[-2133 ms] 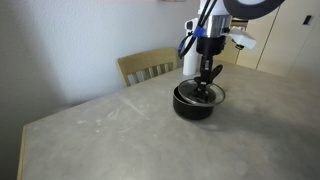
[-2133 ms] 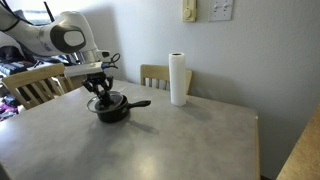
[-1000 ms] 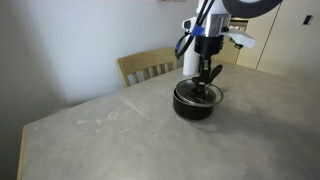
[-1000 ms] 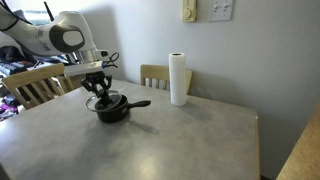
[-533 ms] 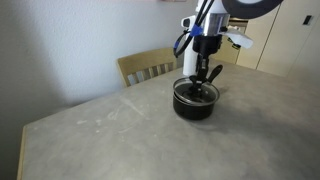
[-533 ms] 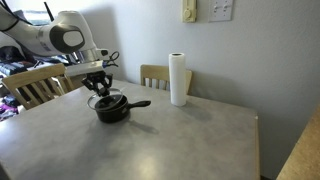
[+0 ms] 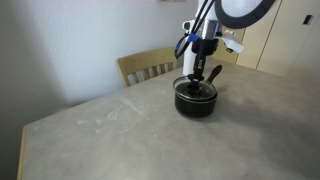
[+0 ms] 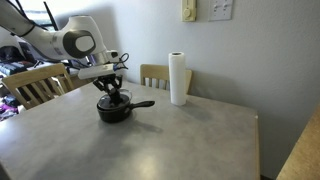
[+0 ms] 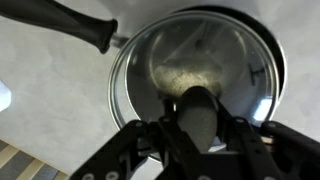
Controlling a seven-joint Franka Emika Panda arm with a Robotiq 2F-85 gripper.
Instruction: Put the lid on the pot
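Counts: 1 arm, 1 pincer [image 9: 200,128], 1 lid [image 9: 165,60], 1 pot [image 7: 195,105], 1 paper-towel roll [image 8: 178,79], 1 desk [image 7: 100,140].

Chairs: 2 in an exterior view, one [image 8: 155,74] behind the desk just left of the roll, one [image 8: 35,85] at the left edge. The opposite exterior view shows only 1 chair [image 7: 148,66], upper centre. 2 wall plates [image 8: 222,9] at the top of the two-chair view, right of centre.

Pincer: clamped down tight on the lid's dark centre knob [image 9: 200,112]. Wrist view has one finger on each side of the knob, with the knob filling the gap. Nothing else is gripped.

Lid: directly over the pot mouth, tilted. In the wrist view it sits slightly off-centre toward lower left. The pot's dark rim [image 9: 273,55] shows as a crescent past the metal edge at upper right. Can't tell whether the lid rim is seated on the pot or just above it. Glass is clear, and the pot's inside is visible through it.

Pot: upright on the desk, right of centre in an exterior view [image 7: 195,105], left of centre in the other [image 8: 112,112]. Single long handle [image 8: 140,104] points toward the roll; in the wrist view it runs across the upper left [image 9: 70,22].

Roll stands upright, well apart from the pot.
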